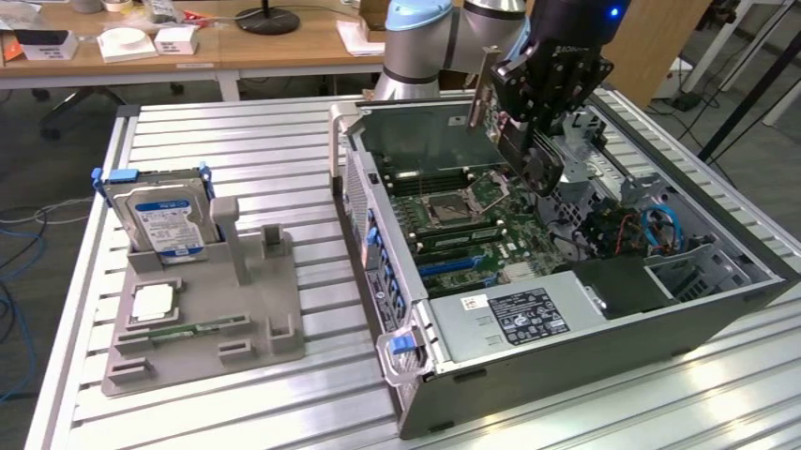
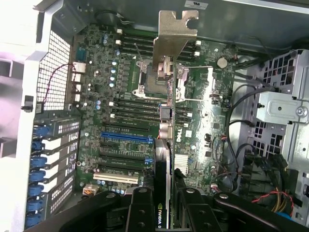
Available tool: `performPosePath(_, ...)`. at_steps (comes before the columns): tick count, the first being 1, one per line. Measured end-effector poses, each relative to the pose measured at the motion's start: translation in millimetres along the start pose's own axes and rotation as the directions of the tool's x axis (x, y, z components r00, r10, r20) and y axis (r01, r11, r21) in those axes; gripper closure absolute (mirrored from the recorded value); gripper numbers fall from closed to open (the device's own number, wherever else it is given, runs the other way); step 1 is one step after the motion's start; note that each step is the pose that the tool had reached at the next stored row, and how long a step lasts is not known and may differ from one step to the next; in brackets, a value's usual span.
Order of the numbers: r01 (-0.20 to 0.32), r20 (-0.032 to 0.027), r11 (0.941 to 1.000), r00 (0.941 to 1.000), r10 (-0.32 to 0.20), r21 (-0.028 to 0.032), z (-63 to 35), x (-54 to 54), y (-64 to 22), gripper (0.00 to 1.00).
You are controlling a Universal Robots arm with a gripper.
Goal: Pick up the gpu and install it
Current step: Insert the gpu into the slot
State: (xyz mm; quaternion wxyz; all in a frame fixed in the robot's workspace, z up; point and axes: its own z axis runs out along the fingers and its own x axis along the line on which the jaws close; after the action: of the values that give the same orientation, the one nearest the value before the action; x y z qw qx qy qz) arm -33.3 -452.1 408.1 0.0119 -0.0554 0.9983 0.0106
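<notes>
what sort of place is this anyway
Probably a robotics lab or workshop: an open computer case sits on a slatted metal table, a grey fixture holds a hard drive, and office desks stand behind. The pincer holds the gpu above the motherboard.

Black gpu (image 2: 163,164) with silvery bracket (image 2: 174,41), green motherboard (image 2: 203,111), blue-labelled silver hard drive (image 1: 160,220), grey holder (image 1: 201,347)
</notes>
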Motion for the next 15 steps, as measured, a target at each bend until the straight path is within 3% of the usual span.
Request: performPosePath(15, 0.003, 0.0, 1.0, 1.0, -0.003, 0.0, 0.0, 0.0, 0.0, 0.74)
